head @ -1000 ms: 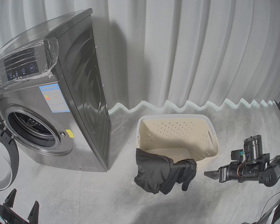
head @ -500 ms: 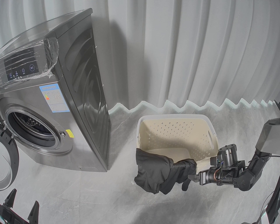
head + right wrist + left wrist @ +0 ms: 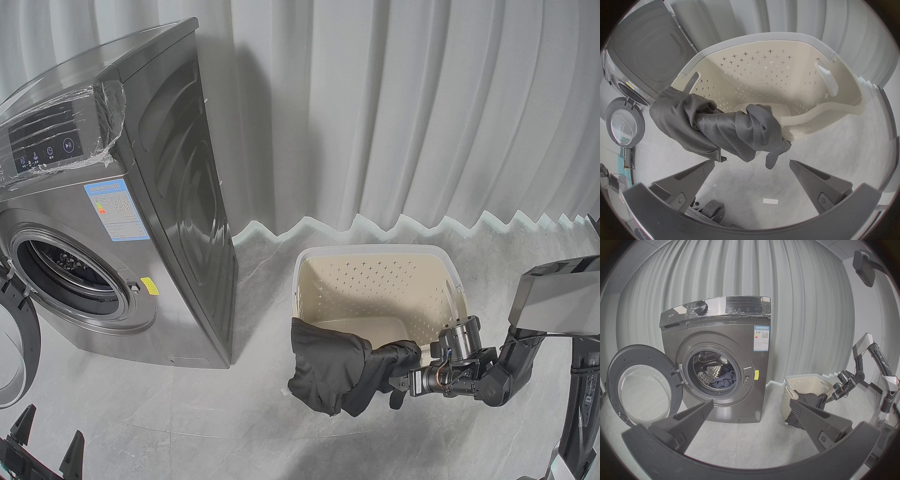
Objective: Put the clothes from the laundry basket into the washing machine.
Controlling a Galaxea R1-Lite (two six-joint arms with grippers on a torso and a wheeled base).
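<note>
The washing machine [image 3: 94,206] stands open at the left of the frame. At centre, a dark garment [image 3: 331,369] is draped over the near rim of the laundry basket [image 3: 375,249]. The right gripper [image 3: 399,382] has been brought in from the right edge to the garment, spread wide and empty. A grasp seems imminent.

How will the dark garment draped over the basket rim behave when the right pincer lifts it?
Probably floppy: the dark garment hangs in folds over the basket rim, so it should sag below the right pincer. Likely light, as the thin fabric bunches loosely. It could snag the rim and tug the basket.
</note>
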